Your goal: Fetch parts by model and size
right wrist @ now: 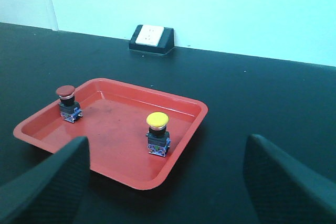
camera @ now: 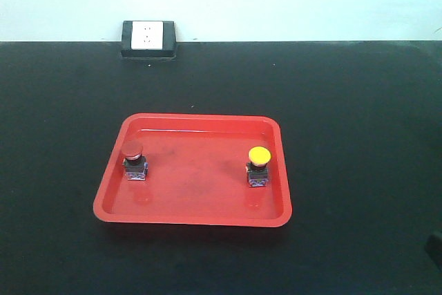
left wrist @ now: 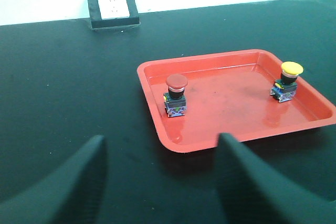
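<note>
Two parts stand upright in a red tray point(camera: 207, 219). The red-capped switch point(camera: 134, 159) is at the tray's left side, the yellow-capped switch point(camera: 258, 166) at its right. In the left wrist view, my left gripper point(left wrist: 160, 179) is open above the black table, just short of the tray's near corner point(left wrist: 176, 145), with the red-capped switch point(left wrist: 176, 95) beyond it. My right gripper point(right wrist: 165, 182) is open too, wide apart well short of the tray's near right corner point(right wrist: 152, 182), with the yellow-capped switch point(right wrist: 158, 134) ahead of it. Neither gripper holds anything.
A black block with a white socket face point(camera: 148, 38) sits at the table's far edge against the pale wall. A dark object point(camera: 435, 248) pokes in at the front view's right edge.
</note>
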